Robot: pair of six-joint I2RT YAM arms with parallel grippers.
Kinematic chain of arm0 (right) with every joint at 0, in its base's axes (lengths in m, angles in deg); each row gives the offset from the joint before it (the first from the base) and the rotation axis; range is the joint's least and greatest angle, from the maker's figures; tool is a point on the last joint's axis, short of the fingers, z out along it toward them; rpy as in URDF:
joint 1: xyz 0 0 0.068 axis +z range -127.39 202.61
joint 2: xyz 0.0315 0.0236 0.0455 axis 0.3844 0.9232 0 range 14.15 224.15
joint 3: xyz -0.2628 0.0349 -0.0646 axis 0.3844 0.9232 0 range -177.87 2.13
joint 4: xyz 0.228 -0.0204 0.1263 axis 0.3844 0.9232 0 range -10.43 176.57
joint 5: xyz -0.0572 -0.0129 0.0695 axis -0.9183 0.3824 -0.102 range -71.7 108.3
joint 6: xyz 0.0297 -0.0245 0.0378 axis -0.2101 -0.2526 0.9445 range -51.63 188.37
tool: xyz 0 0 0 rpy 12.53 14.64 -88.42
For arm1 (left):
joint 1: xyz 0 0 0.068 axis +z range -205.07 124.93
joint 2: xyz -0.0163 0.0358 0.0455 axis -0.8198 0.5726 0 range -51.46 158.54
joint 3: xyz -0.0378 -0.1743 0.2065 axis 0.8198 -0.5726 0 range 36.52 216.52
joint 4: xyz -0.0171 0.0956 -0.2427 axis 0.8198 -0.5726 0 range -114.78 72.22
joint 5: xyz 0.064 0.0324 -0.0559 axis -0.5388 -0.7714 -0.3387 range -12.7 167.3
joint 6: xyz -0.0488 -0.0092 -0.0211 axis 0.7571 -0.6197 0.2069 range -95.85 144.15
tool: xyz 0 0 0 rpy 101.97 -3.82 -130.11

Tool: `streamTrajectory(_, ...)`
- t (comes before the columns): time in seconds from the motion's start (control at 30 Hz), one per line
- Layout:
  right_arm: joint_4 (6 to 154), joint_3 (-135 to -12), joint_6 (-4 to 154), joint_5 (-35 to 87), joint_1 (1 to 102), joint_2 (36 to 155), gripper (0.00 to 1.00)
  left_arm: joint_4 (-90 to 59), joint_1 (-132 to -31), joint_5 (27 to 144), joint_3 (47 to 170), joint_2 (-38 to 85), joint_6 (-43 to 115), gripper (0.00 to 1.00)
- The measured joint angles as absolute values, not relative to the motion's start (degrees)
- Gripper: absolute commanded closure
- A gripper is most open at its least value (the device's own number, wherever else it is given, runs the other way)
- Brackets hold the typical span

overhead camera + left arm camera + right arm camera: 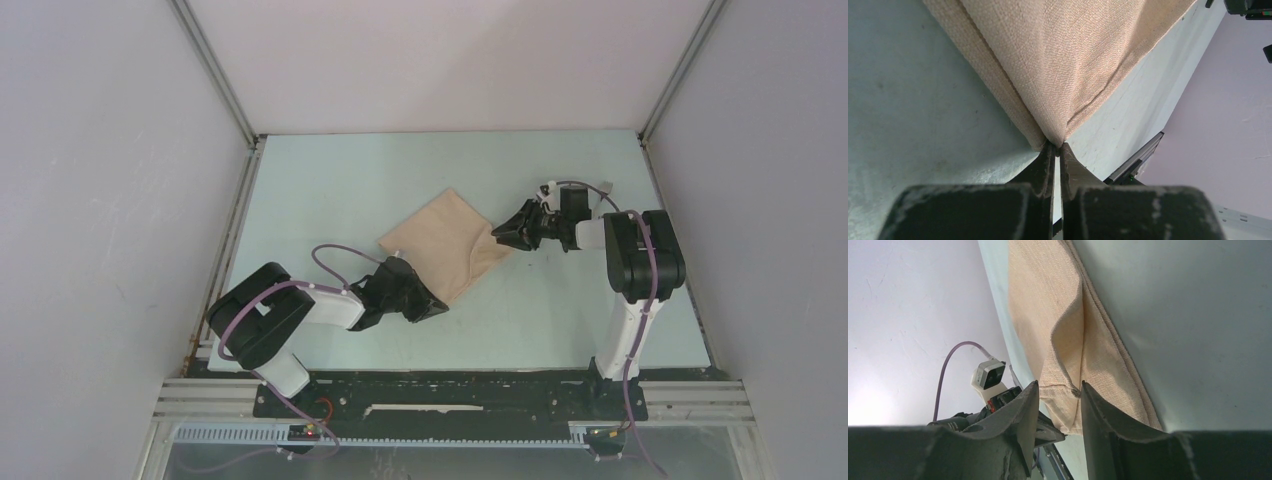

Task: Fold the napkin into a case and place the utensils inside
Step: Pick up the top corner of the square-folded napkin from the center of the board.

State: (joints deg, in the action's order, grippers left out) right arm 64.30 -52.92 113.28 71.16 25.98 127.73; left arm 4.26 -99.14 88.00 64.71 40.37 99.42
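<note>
The beige napkin (445, 245) lies in the middle of the table, partly folded over, with a raised crease near its right corner. My left gripper (438, 306) is shut on the napkin's near corner; in the left wrist view the corner (1055, 135) is pinched between the fingertips of that gripper (1057, 146). My right gripper (502, 238) is open at the napkin's right corner. In the right wrist view this gripper (1058, 387) has its jaws apart, with the folded cloth edge (1060, 340) just beyond and between the tips. No knife or fork is in view.
White walls with metal frame rails (235, 215) enclose the pale green table (350, 180) on three sides. The arm bases stand on a black plate (450, 395) at the near edge. The left arm's wrist camera (988, 375) shows past my right fingers.
</note>
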Motion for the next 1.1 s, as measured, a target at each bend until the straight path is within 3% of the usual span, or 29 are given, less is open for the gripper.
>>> streamTrajectory(0.53,62.7,-54.3,113.8,72.9,27.8,129.5,0.52,4.4,-99.1,88.0,64.7,40.4,99.8,0.97)
streamTrajectory(0.77,64.4,-55.8,113.1,72.8,28.6,130.0,0.66,4.5,-99.1,88.0,64.7,40.5,99.8,0.97)
streamTrajectory(1.0,65.9,-55.8,112.0,72.6,28.8,130.0,0.63,4.5,-99.1,88.0,64.7,40.5,99.8,0.97)
streamTrajectory(1.1,66.8,-55.8,111.2,71.8,29.2,130.0,0.68,4.6,-99.1,88.1,64.7,40.6,99.8,0.96)
